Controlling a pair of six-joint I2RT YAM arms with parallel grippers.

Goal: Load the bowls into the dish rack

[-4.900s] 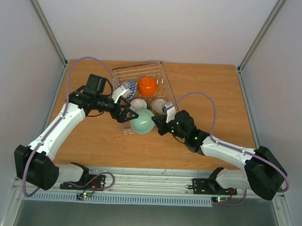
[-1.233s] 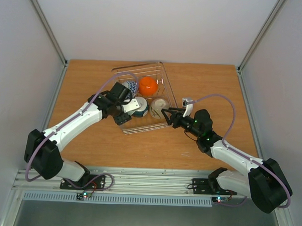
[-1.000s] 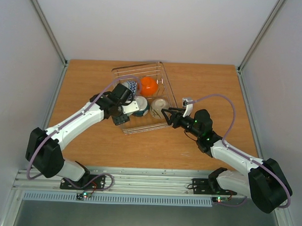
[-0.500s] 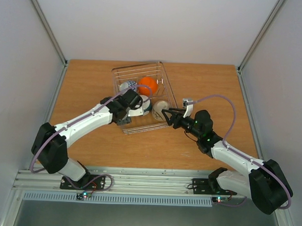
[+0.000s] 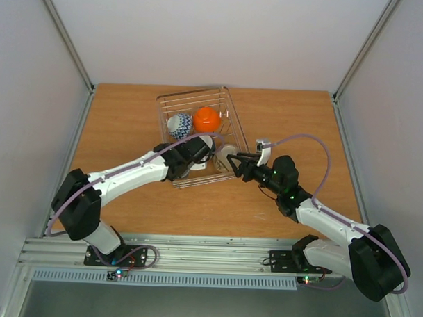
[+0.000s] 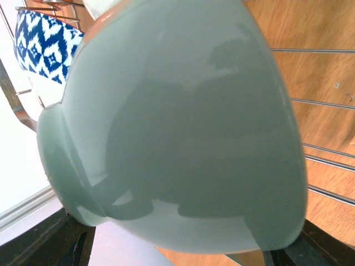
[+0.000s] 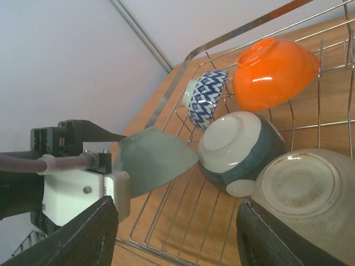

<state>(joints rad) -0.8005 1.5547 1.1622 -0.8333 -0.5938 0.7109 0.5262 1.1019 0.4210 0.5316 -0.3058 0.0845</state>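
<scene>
My left gripper (image 5: pixel 202 150) reaches into the dish rack (image 5: pixel 200 97) and is shut on the pale green bowl (image 6: pixel 177 138), which fills the left wrist view. That bowl (image 7: pixel 155 163) hangs tilted just above the rack's near wires. Also in the rack are the blue-patterned bowl (image 7: pixel 205 102), the orange bowl (image 7: pixel 272 72), the teal-banded bowl (image 7: pixel 244 147) and the beige bowl (image 7: pixel 302 188), all on their sides or upside down. At the rack's near right corner my right gripper (image 5: pixel 229 159) is open, with nothing between its fingers.
The rack stands askew on the wooden table (image 5: pixel 289 126), its far rim (image 7: pixel 222 41) raised. Grey walls enclose the table on three sides. Bare wood lies left and right of the rack.
My left arm has closed its gripper on the pale green bowl and come down lower with it. The right arm has shifted and risen a little, and its gripper has opened.
</scene>
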